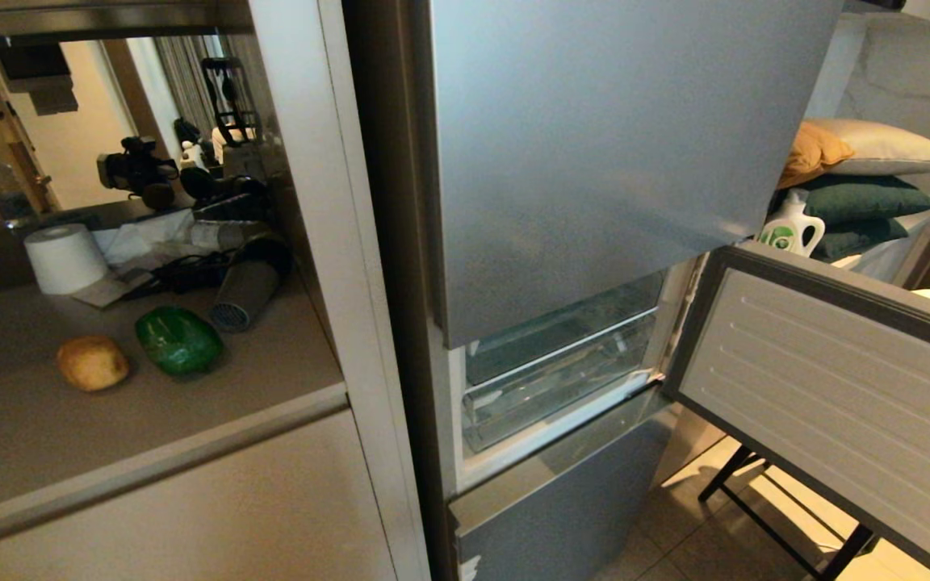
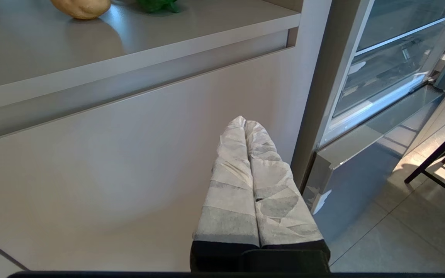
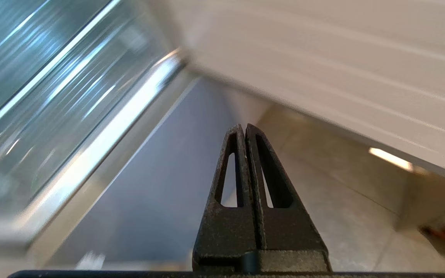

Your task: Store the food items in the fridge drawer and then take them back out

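Note:
A tan potato [image 1: 92,363] and a glossy dark-green pepper [image 1: 178,340] lie side by side on the beige counter [image 1: 110,436], left of the fridge. The transparent fridge drawer [image 1: 562,379] sits pushed in behind the swung-open fridge door [image 1: 836,387], above the silver-grey lower panel [image 1: 562,500]. Only the tip of my right gripper shows in the head view. My left gripper [image 2: 244,121], wrapped in white tape, hangs shut and empty in front of the cabinet below the counter, with the potato [image 2: 81,7] and pepper [image 2: 157,4] above it. Shut and empty, my right gripper [image 3: 243,127] is low between the drawer [image 3: 52,96] and the open door [image 3: 342,58].
A paper roll [image 1: 65,258], cables and a grey hair dryer [image 1: 243,294] crowd the back of the counter. The tall upper fridge door [image 1: 610,145] is closed. A black-legged stand [image 1: 780,524] is on the floor under the open door. A detergent bottle [image 1: 792,227] and pillows lie beyond.

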